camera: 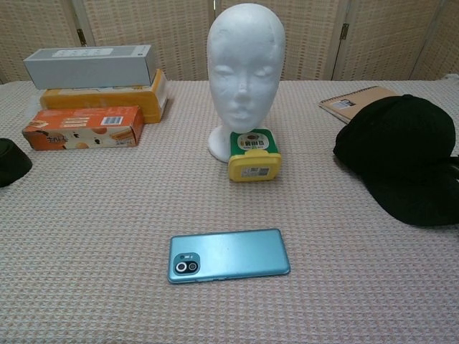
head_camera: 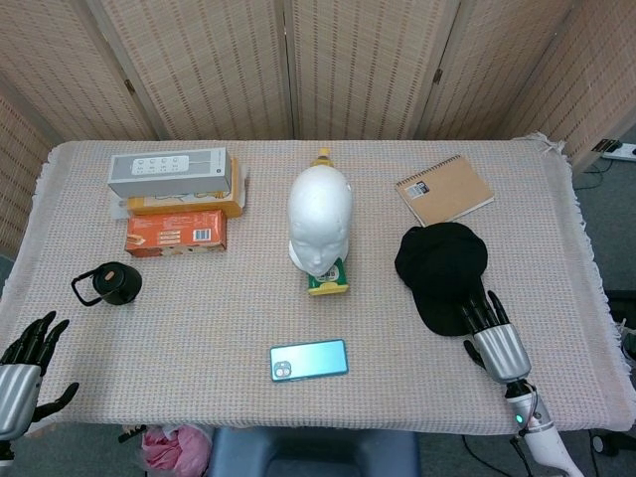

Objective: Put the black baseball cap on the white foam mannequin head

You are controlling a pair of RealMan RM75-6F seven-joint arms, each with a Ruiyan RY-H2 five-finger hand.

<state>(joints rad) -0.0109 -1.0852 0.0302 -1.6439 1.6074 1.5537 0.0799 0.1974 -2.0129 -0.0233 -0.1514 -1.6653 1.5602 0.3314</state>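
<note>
The black baseball cap point(head_camera: 442, 270) lies flat on the right side of the table, its brim toward the front edge; the chest view shows the cap point(camera: 401, 156) at the far right. The white foam mannequin head point(head_camera: 320, 221) stands upright at the table's middle, face to the front, also plain in the chest view as the head point(camera: 246, 68). My right hand point(head_camera: 494, 340) lies just in front of the cap with fingers stretched out, the tips reaching the brim's edge and holding nothing. My left hand point(head_camera: 22, 376) hangs at the front left corner, fingers spread and empty.
A teal phone point(head_camera: 309, 359) lies in front of the head, and a yellow-green tub point(head_camera: 328, 278) sits at its base. A spiral notebook point(head_camera: 444, 189) is behind the cap. Stacked boxes point(head_camera: 174, 177), an orange carton point(head_camera: 176, 233) and a black mug point(head_camera: 111, 284) fill the left side.
</note>
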